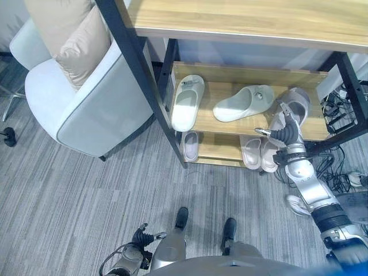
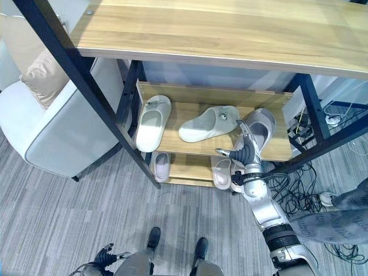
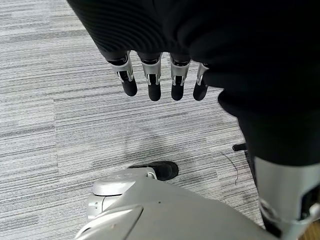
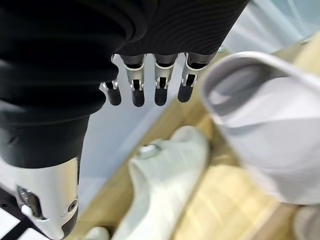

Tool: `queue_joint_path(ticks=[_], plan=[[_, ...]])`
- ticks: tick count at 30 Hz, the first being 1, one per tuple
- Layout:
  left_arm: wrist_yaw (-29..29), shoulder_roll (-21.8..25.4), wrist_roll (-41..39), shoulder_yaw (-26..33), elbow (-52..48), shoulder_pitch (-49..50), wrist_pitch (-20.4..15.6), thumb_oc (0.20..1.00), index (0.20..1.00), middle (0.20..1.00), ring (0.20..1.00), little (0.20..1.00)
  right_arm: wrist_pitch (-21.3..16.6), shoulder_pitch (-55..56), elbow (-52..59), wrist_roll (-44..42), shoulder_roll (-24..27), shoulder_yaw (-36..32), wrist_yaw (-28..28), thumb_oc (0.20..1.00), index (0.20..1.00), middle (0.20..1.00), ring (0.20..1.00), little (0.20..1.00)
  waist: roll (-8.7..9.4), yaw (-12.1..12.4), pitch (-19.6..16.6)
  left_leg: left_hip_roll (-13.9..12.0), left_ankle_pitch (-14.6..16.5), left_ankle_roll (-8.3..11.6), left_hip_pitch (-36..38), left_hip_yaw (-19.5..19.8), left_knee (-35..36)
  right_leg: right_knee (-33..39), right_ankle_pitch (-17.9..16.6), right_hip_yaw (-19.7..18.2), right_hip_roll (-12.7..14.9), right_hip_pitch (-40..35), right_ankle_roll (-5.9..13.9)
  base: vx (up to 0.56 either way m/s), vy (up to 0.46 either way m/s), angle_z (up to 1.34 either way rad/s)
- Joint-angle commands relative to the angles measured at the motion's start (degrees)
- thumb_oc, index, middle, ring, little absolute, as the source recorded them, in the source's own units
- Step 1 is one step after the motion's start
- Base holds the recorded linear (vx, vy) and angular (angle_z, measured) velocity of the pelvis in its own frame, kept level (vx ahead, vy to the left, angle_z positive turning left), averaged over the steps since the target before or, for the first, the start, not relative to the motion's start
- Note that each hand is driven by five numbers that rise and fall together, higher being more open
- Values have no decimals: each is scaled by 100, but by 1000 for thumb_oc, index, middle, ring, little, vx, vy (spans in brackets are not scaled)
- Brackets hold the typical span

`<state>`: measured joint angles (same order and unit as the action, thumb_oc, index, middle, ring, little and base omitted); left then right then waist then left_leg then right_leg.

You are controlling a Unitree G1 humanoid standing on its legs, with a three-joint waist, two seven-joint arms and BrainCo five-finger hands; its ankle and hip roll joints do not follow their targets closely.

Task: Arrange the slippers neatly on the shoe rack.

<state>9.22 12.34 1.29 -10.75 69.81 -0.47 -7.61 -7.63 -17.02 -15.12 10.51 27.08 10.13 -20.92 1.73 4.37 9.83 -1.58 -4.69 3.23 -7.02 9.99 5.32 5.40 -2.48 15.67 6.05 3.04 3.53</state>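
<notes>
The rack's middle shelf carries a white slipper at the left, a pale green slipper lying askew in the middle, and a grey slipper at the right. Three pinkish slippers rest on the bottom shelf. My right hand is open at the grey slipper's near end, fingers straight beside the grey slipper and thumb out to the left; I cannot tell whether they touch it. My left hand hangs low over the carpet, fingers relaxed and holding nothing.
A black slanted post fronts the rack, under the wide wooden top shelf. A pale armchair with a beige cushion stands left of it. Cables lie right of the rack. A person's leg is at the right.
</notes>
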Motion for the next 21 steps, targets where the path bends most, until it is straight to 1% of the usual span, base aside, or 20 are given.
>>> queue_joint_path(ticks=[1,3,5,6,7,9,12,15,21], plan=[[123,50,161,-232,419,-149,46,1000,1000,1000,1000,1000,-35,-430,-105,276,72,-154,-436,1000,1000,1000,1000,1000,49,122,-170,71,449,30,8,-154,-32,-40,378,105,337,-294,486,-31,20,2],[155,44,134,-307,413,-213,31,1000,1000,1000,1000,1000,108,-914,-429,347,119,-96,-632,1000,1000,1000,1000,1000,51,190,-130,88,412,35,-92,-151,-32,-40,349,99,341,-199,489,-41,17,0],[157,10,22,-330,465,-402,32,1000,1000,1000,1000,1000,227,-1200,-550,301,162,-13,-621,1000,1000,1000,1000,1000,55,162,-116,86,404,39,-150,-166,-32,-40,338,77,340,-131,493,-22,16,4],[168,-4,-18,-335,485,-367,30,1000,1000,1000,1000,1000,269,-1331,-703,253,165,-19,-674,1000,1000,1000,1000,1000,52,187,-118,86,396,37,-182,-166,-32,-40,331,70,342,-101,491,-14,14,4],[202,-8,-83,-371,554,-273,30,1000,1000,1000,1000,1000,304,-1592,-1014,154,248,-3,-792,1000,1000,1000,1000,1000,56,229,-100,96,375,42,-252,-171,-32,-40,316,70,344,-50,492,0,0,0],[187,30,-173,-401,593,-260,17,1000,1000,1000,1000,1000,370,-1942,-1339,12,451,41,-843,1000,1000,1000,1000,1000,54,264,-44,116,331,49,-371,-160,-32,-40,272,54,350,61,496,-42,17,-1],[178,86,-260,-424,607,-351,7,1000,1000,1000,1000,1000,425,-2243,-1743,-197,572,98,-825,1000,1000,1000,1000,1000,49,281,-4,138,297,59,-481,-149,-32,-40,239,61,359,160,501,-11,7,1],[166,119,-316,-429,586,-409,-7,1000,1000,1000,1000,1000,554,-2389,-1922,-100,694,208,-788,1000,1000,1000,1000,1000,45,281,10,153,282,68,-558,-149,-32,-40,222,73,373,222,506,2,7,1],[129,170,-396,-484,534,-612,-53,1000,1000,1000,1000,1000,611,-2704,-2295,-79,813,369,-733,1000,1000,1000,1000,1000,35,294,79,185,233,83,-723,-107,-32,-40,187,89,400,364,517,0,5,1]])
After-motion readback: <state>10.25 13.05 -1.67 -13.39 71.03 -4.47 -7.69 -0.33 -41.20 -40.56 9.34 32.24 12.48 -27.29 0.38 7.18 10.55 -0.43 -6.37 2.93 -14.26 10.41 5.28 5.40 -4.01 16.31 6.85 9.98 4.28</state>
